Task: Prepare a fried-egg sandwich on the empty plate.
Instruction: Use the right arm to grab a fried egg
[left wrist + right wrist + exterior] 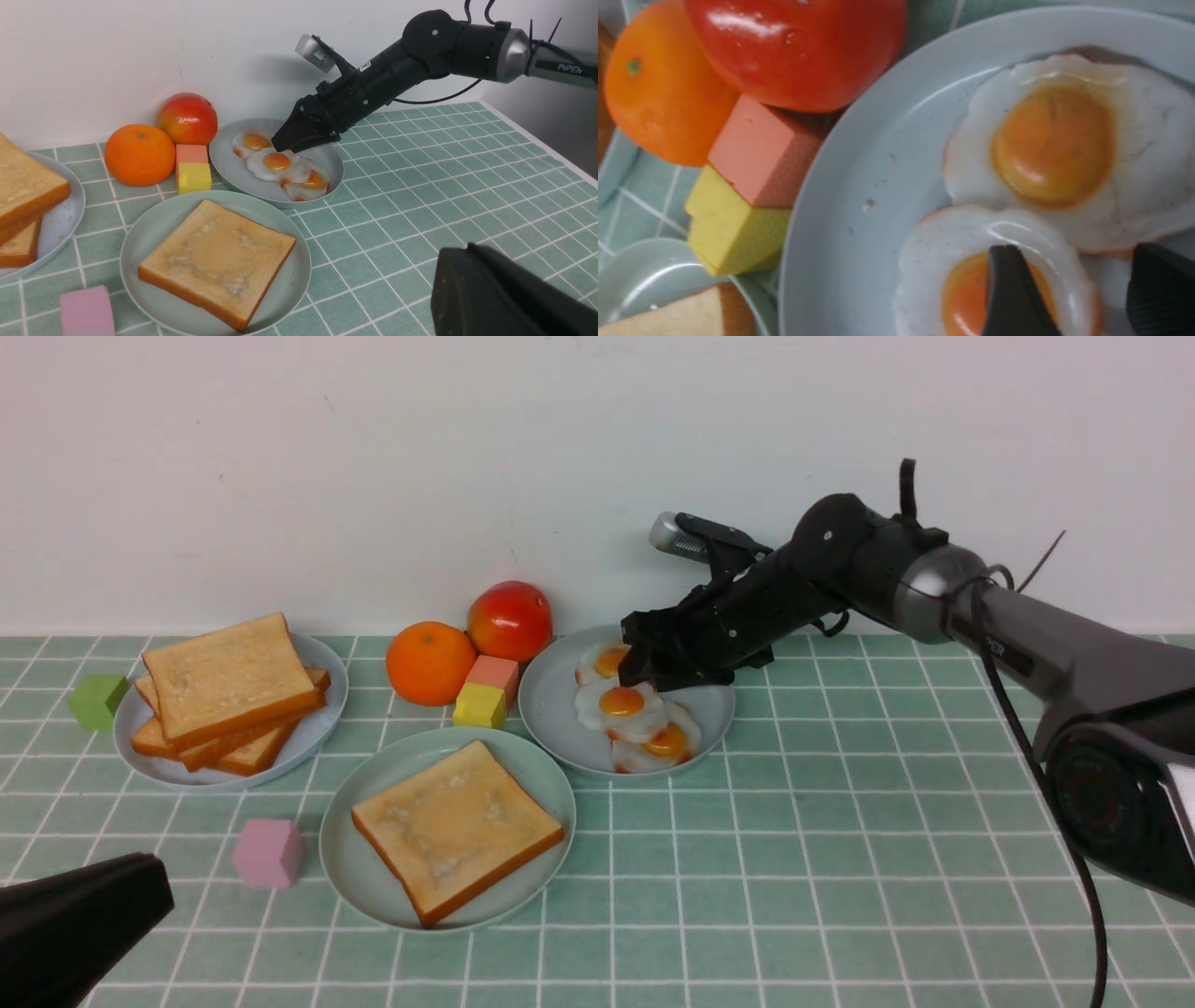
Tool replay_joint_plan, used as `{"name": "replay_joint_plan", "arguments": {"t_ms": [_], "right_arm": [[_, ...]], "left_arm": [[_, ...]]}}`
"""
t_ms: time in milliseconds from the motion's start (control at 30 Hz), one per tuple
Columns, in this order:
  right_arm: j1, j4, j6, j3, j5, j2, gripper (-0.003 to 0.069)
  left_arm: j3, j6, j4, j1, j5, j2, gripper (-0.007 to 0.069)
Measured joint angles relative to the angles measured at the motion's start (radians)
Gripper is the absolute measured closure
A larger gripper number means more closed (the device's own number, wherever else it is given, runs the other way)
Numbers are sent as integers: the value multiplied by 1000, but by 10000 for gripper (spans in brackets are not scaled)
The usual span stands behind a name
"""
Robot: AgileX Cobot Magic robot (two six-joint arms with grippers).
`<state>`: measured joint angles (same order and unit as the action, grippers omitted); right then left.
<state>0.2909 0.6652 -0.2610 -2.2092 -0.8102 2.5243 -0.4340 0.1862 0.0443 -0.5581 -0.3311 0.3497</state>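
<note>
The right pincer (644, 670), jaws spread over the middle fried egg (623, 705), should close low on its white edge.

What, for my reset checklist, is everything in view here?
green plate: 1, pale mint, front centre
toast slice: 1, golden brown, on the green plate
grey plates: 2, pale grey-blue, one left, one centre-right
toast stack: several slices, golden brown, on the left grey plate
fried eggs: 3, white with orange yolks, on the other grey plate
orange: 1, orange, behind the green plate
red fruit: 1, red, beside the orange
blocks: 4; yellow and salmon by the orange, green far left, pink front left
table: 1, green tiles
right gripper: 1, black, open, over the eggs
left gripper: 1, black, shut, front left corner
</note>
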Motion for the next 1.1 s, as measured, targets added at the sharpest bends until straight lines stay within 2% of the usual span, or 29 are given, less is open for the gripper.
{"name": "replay_joint_plan", "arguments": {"t_ms": [367,767,1100], "right_arm": [[0,-52,0,-1,0,4,309],[0,10,-57,-2,1,11,465],[-1,23,-63,-11,7,26,475]], "left_arm": [[7,0,0,0,-6,0,638],[7,0,2,0,-8,0,636],[7,0,3,0,-8,0,630]]}}
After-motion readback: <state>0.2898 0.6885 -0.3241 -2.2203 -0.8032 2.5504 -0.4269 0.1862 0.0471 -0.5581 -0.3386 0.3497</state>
